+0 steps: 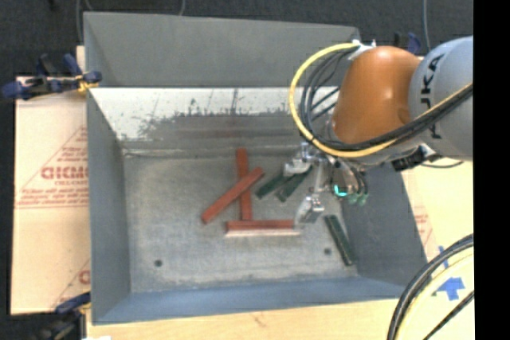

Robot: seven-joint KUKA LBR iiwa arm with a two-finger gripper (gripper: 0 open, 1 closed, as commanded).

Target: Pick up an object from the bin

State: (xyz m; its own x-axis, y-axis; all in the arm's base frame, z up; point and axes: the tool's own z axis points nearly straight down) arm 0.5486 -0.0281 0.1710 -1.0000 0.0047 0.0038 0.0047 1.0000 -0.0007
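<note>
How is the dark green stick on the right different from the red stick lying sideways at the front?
Colour: the dark green stick is dark, the red stick reddish brown. The green one slants toward the front right corner; the red one lies sideways. The green one lies alone; the red one touches another red stick. Both are thin straight bars flat on the bin floor.

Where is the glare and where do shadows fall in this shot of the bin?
In the camera view, the strongest glare runs along the bin's back wall; the orange cover on the wrist carries a soft highlight; the floor under the gripper looks shaded, darkening the right-hand green bar; the reddish bars lie in even light.
</note>
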